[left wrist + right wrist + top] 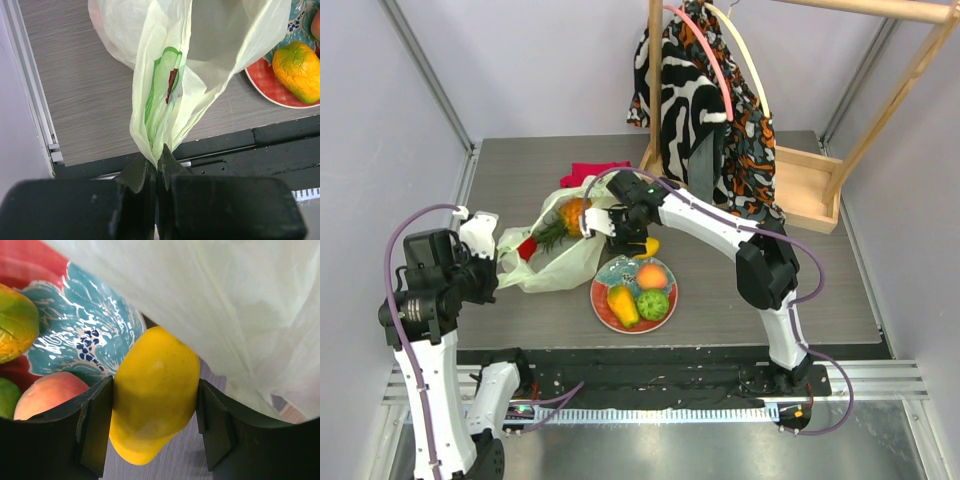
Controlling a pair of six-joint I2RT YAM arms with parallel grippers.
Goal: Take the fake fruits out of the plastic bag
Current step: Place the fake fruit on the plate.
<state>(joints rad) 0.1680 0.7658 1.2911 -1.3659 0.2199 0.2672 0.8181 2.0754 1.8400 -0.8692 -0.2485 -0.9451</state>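
Pinching bag [210,40] edge tight in left gripper [159,161]; green print [159,75] crumpling, unreadable. Clamping yellow mango [152,385] in right gripper [155,415], hovering between bag and plate [601,306] rim. Pineapple [570,214] lying at bag mouth.

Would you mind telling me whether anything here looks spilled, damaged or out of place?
Nothing stands out. The plastic bag lies slumped, its edge pinched by the left gripper; the right gripper holds a yellow fruit squarely at the plate's edge.

The left gripper [157,156] pinches the plastic bag [165,90], its 2 fingers nearly touching; the right gripper [155,405], arm stretched leftward, clamps the yellow fruit [152,385].
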